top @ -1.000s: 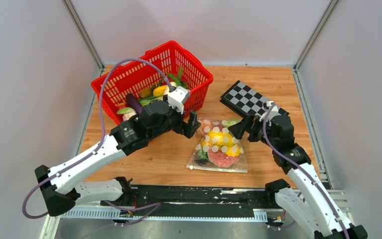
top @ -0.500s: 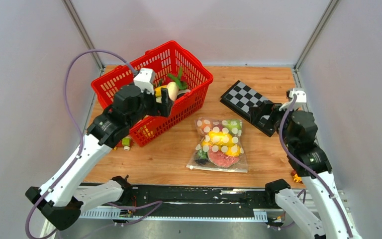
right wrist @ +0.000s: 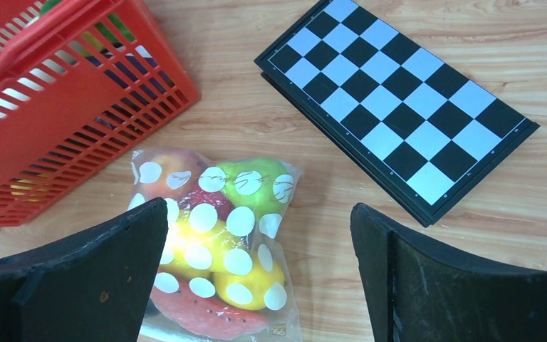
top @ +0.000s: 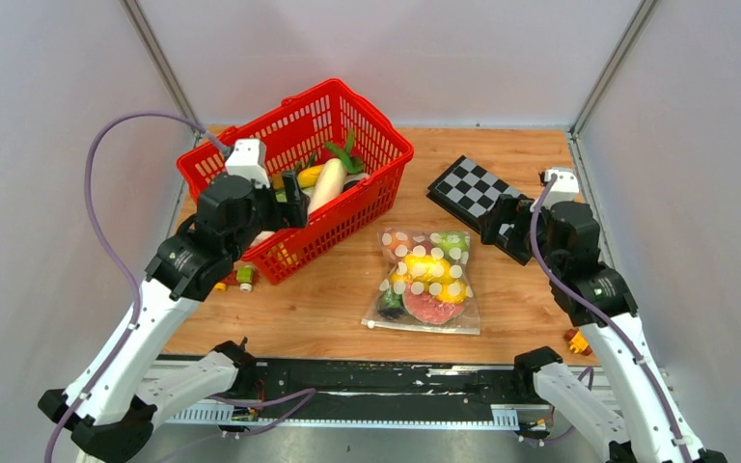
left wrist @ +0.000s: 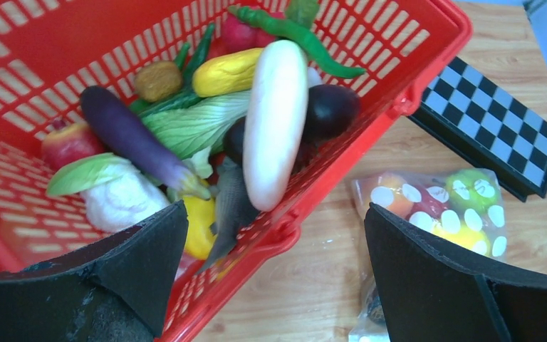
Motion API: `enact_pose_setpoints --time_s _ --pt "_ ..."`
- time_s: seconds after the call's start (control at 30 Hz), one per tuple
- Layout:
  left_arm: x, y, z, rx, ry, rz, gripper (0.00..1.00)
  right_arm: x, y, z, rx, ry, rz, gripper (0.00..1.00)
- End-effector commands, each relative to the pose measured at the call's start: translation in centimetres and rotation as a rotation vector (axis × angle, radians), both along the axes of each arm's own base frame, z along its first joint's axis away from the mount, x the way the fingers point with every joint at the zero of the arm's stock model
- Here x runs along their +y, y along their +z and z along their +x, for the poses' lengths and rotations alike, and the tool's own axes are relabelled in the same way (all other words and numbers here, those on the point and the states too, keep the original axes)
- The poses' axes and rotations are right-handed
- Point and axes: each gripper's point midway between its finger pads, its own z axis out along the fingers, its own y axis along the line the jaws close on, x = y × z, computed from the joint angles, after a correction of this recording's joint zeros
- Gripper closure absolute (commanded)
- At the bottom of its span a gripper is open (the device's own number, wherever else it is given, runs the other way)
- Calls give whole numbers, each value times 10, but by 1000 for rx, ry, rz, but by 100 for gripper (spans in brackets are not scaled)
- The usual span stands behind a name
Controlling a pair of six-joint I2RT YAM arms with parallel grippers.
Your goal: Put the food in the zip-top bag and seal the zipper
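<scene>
**Item 1: zip-top bag** point(top: 425, 282). It is lying flat on the wooden surface point(top: 328, 289) at the centre of the overhead view, just below and right of the red basket point(top: 386, 145) and left of the checkerboard point(top: 473, 188). Neither claw is touching it.

**Item 2: food** point(top: 426, 266). Yellow, red, green and dark pieces are showing through the dotted film and bulging it out. Judged from this, the filling is looking complete for this load. The bag's flat lie is holding the pieces in a heap so they are not rolling out.

**Item 3: zipper.** The strip is too fine to make out, so whether it is pressed shut cannot be told.

**Item 4: right claw** point(right wrist: 256, 214). It is hovering over the checkerboard's near end, to the right of the bag, jaws standing wide apart and gripping nothing. From there it is probably free to come down on the bag's edge if sealing is needed.

**Item 5: left claw** point(left wrist: 274, 221). It is hanging over the basket's near rim at the upper left of the overhead view, jaws wide apart and empty. It is looking down on spare produce, including a white radish point(left wrist: 276, 121) and a purple aubergine point(left wrist: 124, 135).

**Item 6: small toy blocks** point(top: 236, 278). They are sitting on the surface at the basket's lower left and are playing no part in the task.
</scene>
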Motion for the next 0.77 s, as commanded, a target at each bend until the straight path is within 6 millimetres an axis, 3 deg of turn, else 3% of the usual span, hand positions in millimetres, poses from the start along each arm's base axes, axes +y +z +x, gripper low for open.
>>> enact_pose_setpoints --time_s 0.0,0.27,0.5,0.73 --pt "25 9 -8 -40 116 -32 0 5 14 -2 -61 5 67 0" --pt "29 13 -11 -51 129 -40 0 5 9 -8 -48 -5 105 0" --pt "29 10 -12 -51 126 -43 0 12 25 -10 -92 43 114 0" --pt "29 9 -9 -29 139 -26 0 14 23 -12 -82 56 122 0"
